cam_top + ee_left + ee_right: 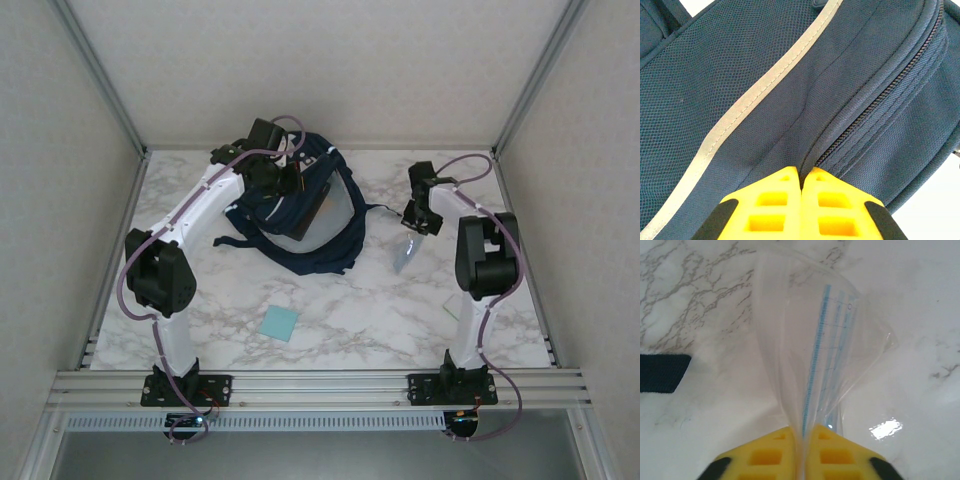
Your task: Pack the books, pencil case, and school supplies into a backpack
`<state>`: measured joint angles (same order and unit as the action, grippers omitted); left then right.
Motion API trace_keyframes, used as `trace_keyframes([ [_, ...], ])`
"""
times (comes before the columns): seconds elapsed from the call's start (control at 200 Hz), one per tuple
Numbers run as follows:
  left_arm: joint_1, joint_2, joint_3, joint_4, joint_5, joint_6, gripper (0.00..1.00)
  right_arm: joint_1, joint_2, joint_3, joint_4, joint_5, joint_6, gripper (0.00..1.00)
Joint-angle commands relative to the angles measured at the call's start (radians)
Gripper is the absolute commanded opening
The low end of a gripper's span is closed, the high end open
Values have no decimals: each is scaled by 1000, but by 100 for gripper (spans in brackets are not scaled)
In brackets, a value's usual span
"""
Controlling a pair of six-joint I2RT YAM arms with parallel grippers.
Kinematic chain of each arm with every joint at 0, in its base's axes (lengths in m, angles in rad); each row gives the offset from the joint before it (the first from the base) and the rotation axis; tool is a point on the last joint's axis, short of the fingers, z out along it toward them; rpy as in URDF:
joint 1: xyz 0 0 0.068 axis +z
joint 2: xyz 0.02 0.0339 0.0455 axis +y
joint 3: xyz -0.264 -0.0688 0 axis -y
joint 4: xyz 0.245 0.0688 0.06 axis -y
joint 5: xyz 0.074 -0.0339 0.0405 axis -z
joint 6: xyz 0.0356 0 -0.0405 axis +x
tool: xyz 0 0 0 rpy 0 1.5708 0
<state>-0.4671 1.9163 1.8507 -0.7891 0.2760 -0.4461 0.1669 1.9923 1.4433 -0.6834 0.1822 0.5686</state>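
Blue ruler markings (815, 365) inside clear packet (775, 315), numerals unreadable

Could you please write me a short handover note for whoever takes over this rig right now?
Left claw: shut on a fold of the backpack fabric beside its zipper.
Right claw: shut on one end of the clear bluish packet, on the right arm's side of the backpack.
Light-blue pad: flat on the table, near side, apart from the backpack.
Done: packet gripped, backpack held. What is inside the backpack cannot be told.
Left: carry the packet into the backpack, then the pad.
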Motion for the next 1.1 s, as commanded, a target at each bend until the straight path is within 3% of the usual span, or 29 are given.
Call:
trace_keyframes([
  [0.0,12,-80,19,-33,3,-26,0,-8,-34,-36,-44,-10,-21,0],
  [0.17,12,-85,16,-31,4,-26,0,-7,-126,-54,-56,-66,-41,0],
  [0.34,12,-89,20,-29,-6,-25,0,10,-270,-94,-23,-249,-40,0],
  [0.536,12,-76,34,-22,11,-34,0,99,-338,-116,123,-398,107,0],
  [0.841,12,-80,50,-16,33,-43,0,270,-126,105,252,-395,243,0],
  [1.091,12,-89,50,-9,68,-61,0,319,122,345,242,-383,307,0],
])
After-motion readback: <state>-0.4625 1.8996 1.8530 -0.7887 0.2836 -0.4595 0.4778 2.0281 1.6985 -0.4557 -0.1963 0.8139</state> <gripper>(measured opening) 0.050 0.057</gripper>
